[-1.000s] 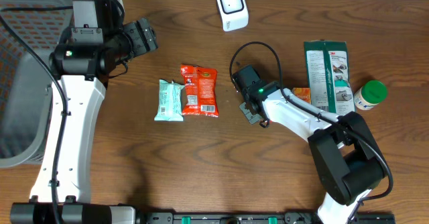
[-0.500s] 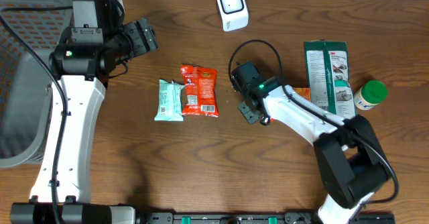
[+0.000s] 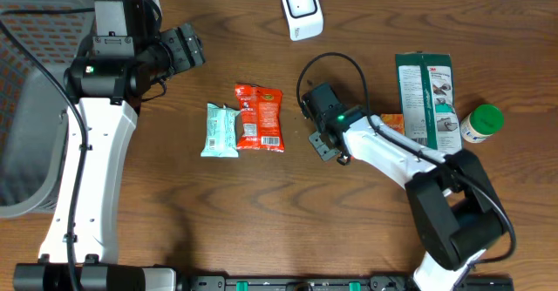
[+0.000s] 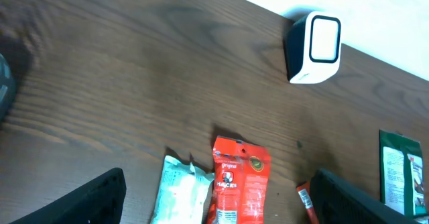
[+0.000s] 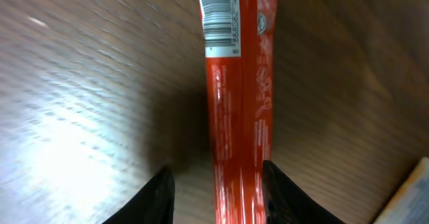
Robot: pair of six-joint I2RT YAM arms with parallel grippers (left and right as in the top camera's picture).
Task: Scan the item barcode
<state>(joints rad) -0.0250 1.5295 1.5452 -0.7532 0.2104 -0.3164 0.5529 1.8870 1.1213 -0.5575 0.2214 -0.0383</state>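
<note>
A narrow red bar [image 5: 234, 83] lies on the wooden table with its barcode [image 5: 220, 13] facing up at the far end. My right gripper [image 5: 216, 184] straddles its near end. The right finger sits against the bar, the left finger stands apart from it, and the jaws are open. From overhead the right gripper [image 3: 327, 143] covers the bar. The white scanner [image 3: 301, 10] stands at the table's back edge. My left gripper [image 3: 187, 49] hangs open high at the back left, holding nothing. In its wrist view, the left gripper [image 4: 224, 210] looks down on the scanner [image 4: 315, 47].
A mint packet [image 3: 221, 131] and a red snack packet [image 3: 259, 117] lie side by side at mid-table. A green package [image 3: 427, 99], a small orange box [image 3: 392, 122] and a green-capped bottle [image 3: 481, 123] sit at the right. A grey mesh basket [image 3: 26, 108] borders the left edge.
The right gripper has shifted slightly toward the back left over the red bar, and its jaws have loosened a little. The left arm has not moved.
</note>
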